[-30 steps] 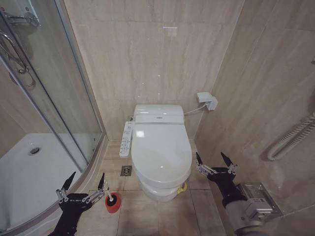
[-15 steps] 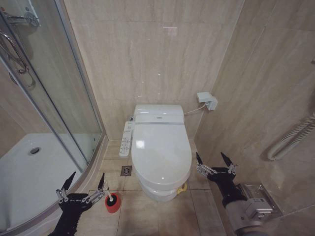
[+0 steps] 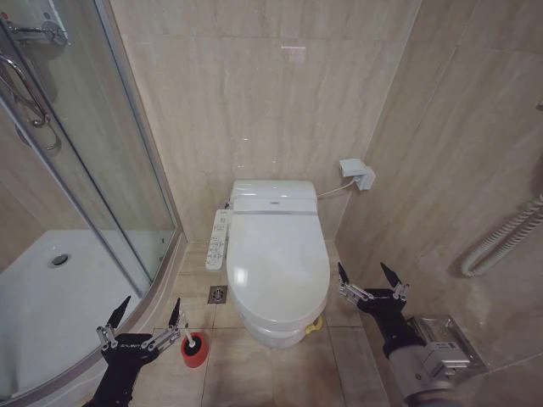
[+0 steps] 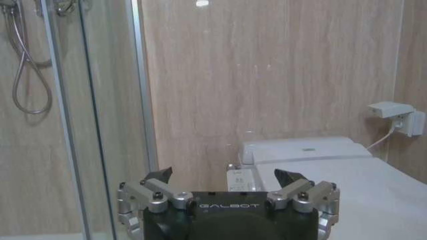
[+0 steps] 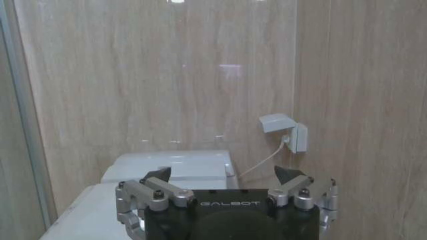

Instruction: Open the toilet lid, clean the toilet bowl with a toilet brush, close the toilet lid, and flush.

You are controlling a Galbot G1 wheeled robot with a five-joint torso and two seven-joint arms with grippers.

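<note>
Toilet lid (image 3: pixel 277 263) is seen still sinking slowly onto the bowl, dead centre of the head view. Starting at the left: the shower glass (image 3: pixel 102 170) is passed at ten o'clock, and the left pincer (image 3: pixel 142 323) is held low at seven o'clock, splayed wide and gripping nothing. Just beside it, toward the toilet, the toilet brush (image 3: pixel 190 342) is parked in its red holder (image 3: pixel 195 354) on the floor, its thin white handle slanting up close to the nearer fingertip. A knock is risked there: should that arm be swung toward the lid, the light holder could be tipped and the brush sent rolling.

Across the middle, the lid's glossy, rounded front edge is noted; a shallow catch under it could be lost, and the lid could be dropped back with a bang. The control panel (image 3: pixel 217 241) at the lid's nine o'clock side could be pressed by mistake.

Over to the right, at five o'clock, the right pincer (image 3: pixel 370 279) is hovering wide and empty, just beside the lid's rim and close to the tiled wall (image 3: pixel 450 170). Little room is left for the elbow there, so a scrape on the wall is judged possible.
</note>
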